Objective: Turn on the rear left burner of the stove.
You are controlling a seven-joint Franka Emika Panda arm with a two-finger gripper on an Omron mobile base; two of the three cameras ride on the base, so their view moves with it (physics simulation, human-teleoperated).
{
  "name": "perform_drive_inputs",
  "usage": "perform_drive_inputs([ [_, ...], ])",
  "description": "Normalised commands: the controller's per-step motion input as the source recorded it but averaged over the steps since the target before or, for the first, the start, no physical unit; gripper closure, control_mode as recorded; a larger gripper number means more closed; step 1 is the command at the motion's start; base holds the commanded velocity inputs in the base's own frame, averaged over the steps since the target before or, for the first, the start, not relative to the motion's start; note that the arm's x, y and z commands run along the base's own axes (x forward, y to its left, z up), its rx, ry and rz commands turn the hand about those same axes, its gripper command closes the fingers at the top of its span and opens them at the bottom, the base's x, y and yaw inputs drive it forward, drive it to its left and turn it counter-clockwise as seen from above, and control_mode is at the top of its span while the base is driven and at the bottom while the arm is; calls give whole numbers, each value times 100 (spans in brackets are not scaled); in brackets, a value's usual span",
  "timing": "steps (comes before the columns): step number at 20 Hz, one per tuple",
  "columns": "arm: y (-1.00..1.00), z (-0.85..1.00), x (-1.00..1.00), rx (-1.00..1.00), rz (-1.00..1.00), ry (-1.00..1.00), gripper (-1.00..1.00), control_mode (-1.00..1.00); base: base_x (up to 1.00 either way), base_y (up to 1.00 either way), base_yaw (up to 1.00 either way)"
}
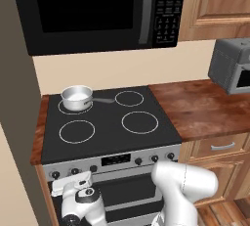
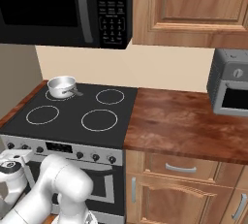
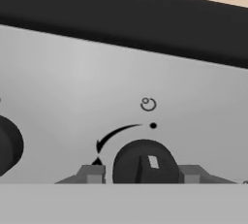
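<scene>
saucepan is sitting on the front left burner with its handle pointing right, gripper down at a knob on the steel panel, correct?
Not quite: the saucepan sits on the rear left burner, not the front left one, as the left base view shows. Its handle does point right, and the gripper is at a knob on the steel panel of the stove.

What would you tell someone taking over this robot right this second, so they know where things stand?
Gripper: open, one fingertip on each side of a black knob on the stove's steel front panel, not yet closed on it.
Rear left burner: a small steel saucepan sits on it.
Done: the hand has reached a knob at the left of the panel.
Left: close on the knob and turn it, probably along the printed arrow.
</scene>
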Motion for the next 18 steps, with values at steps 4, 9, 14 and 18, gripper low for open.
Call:
perform_drive_inputs([
  [4, 0, -6, 0, -7, 2, 4, 100, -100, 0, 0, 0],
  [9, 2, -11, -1, -25, 8, 13, 100, -100, 0, 0, 0],
  [14, 15, -1, -11, -47, 7, 27, 100, -100, 0, 0, 0],
  [18, 2, -8, -3, -58, 10, 27, 100, -100, 0, 0, 0],
])
